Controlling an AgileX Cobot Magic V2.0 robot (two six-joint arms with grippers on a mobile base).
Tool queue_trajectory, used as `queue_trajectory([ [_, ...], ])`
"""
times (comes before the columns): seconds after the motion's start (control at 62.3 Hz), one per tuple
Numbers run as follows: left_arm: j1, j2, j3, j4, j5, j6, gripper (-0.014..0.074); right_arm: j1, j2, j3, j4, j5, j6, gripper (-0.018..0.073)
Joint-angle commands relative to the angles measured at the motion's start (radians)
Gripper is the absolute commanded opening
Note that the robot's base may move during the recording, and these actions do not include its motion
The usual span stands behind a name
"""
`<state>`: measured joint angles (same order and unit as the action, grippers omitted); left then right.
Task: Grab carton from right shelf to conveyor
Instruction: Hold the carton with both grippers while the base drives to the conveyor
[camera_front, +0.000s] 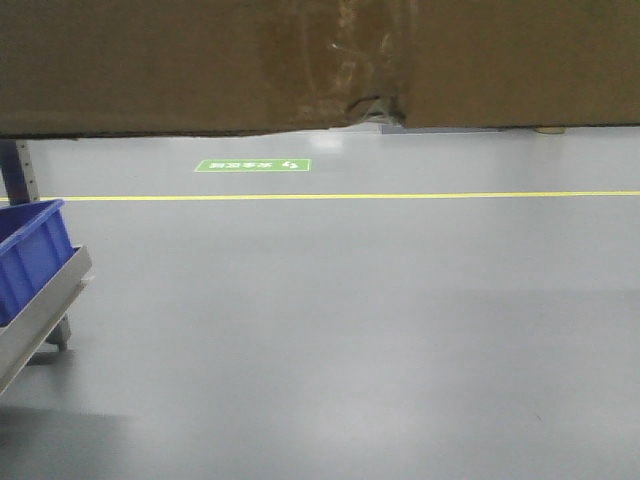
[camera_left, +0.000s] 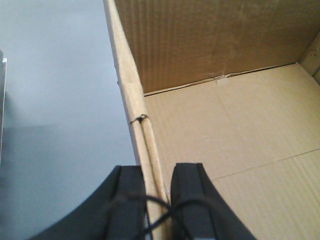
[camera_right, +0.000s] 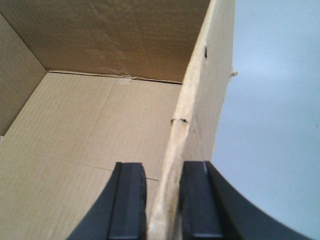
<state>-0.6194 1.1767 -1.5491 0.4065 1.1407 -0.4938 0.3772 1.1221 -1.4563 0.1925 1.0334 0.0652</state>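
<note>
My left gripper (camera_left: 156, 200) is pinched onto the left wall of the carton (camera_front: 200, 60), one finger inside and one outside. My right gripper (camera_right: 164, 200) clamps the carton's right wall likewise. Below the carton lies grey floor (camera_front: 350, 330), with a blue bin (camera_front: 30, 250) down-left of it.

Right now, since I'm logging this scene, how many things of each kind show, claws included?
carton: 1
blue bin: 1
grey rack: 1
claws: 2, the left claw and the right claw, each gripping a carton wall
yellow floor line: 1
green floor sign: 1
Total: 7
</note>
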Motion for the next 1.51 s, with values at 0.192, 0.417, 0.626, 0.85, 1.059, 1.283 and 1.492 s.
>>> queue_trajectory([
  [0.192, -0.006, -0.003, -0.002, 0.025, -0.036, 0.018, -0.0017, 0.005, -0.016, -0.008, 0.024, -0.032, -0.015, -0.0067],
  [0.417, -0.006, -0.003, -0.002, 0.025, -0.038, 0.018, -0.0017, 0.005, -0.016, -0.008, 0.024, -0.032, -0.015, -0.0067],
  [0.626, -0.006, -0.003, -0.002, 0.025, -0.038, 0.018, -0.0017, 0.005, -0.016, -0.008, 0.024, -0.032, -0.015, -0.0067],
  [0.85, -0.006, -0.003, -0.002, 0.025, -0.038, 0.018, -0.0017, 0.005, -0.016, -0.008, 0.024, -0.039, -0.015, -0.0067],
  [1.059, -0.006, -0.003, -0.002, 0.025, -0.040, 0.018, -0.0017, 0.005, -0.016, -0.008, 0.024, -0.041, -0.015, -0.0067],
  [1.283, -0.006, -0.003, -0.002, 0.029, -0.040, 0.018, -0.0017, 0.005, -0.016, -0.008, 0.024, -0.044, -0.015, -0.0067],
  [1.492, -0.006, -0.003, -0.002, 0.029, -0.040, 0.018, -0.0017, 0.005, -0.016, -0.008, 0.024, -0.048, -0.015, -0.0067],
])
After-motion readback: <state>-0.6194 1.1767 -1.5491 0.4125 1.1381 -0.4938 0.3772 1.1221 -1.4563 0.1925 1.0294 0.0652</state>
